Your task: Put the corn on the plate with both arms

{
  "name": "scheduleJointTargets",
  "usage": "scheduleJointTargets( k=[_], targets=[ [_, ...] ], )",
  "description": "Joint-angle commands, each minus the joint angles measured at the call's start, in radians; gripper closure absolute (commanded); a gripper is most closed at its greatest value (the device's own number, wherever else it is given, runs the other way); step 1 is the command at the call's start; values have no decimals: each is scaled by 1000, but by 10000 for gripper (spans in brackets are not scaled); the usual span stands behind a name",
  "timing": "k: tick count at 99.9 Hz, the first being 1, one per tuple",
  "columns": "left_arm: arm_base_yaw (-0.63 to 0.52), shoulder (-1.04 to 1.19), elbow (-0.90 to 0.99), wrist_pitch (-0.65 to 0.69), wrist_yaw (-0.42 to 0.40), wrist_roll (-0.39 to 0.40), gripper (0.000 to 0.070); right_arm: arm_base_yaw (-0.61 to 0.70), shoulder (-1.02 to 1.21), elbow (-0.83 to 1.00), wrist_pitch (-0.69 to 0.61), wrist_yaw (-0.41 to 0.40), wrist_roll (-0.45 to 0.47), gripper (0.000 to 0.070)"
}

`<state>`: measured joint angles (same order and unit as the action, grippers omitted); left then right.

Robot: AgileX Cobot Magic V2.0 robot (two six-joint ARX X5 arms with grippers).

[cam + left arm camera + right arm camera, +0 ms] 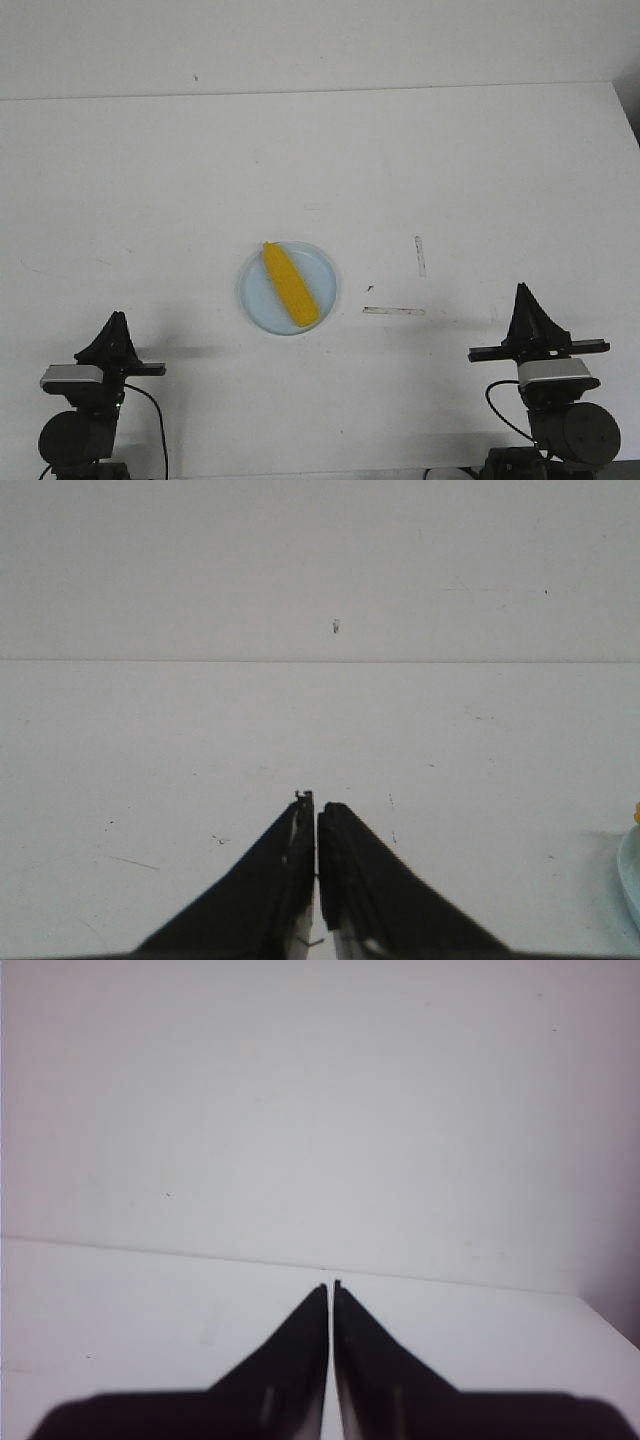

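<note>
The yellow corn (290,285) lies on the pale blue plate (322,270) near the middle of the white table, its pointed end toward the back left. My left gripper (118,318) is shut and empty at the front left, well apart from the plate. My right gripper (523,290) is shut and empty at the front right. In the left wrist view the shut gripper (316,802) is over bare table, and the plate's rim (632,875) and a sliver of corn (637,811) show at the edge. The right wrist view shows the shut gripper (331,1285), bare table and the white wall behind it.
Two thin pale tape strips lie on the table right of the plate, one upright (420,256) and one level (394,311). The table's back edge (300,93) meets a white wall. The table's right edge (625,110) shows only at the back right corner.
</note>
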<state>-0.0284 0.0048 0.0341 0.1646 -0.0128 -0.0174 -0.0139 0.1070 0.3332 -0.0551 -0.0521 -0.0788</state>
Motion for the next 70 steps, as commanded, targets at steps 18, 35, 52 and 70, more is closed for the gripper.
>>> scheduleJointTargets(
  k=[18, 35, 52, 70],
  targets=[
    [-1, -2, -21, 12, 1, -2, 699, 0, -2, 5, 10, 0, 3, 690],
    [-1, -2, -21, 12, 1, -2, 699, 0, -2, 5, 10, 0, 2, 690],
    [-1, -2, -21, 12, 1, -2, 699, 0, -2, 2, 14, 3, 3, 690],
    [-1, -2, -21, 12, 1, -2, 699, 3, -60, -55, 10, 3, 3, 690]
  ],
)
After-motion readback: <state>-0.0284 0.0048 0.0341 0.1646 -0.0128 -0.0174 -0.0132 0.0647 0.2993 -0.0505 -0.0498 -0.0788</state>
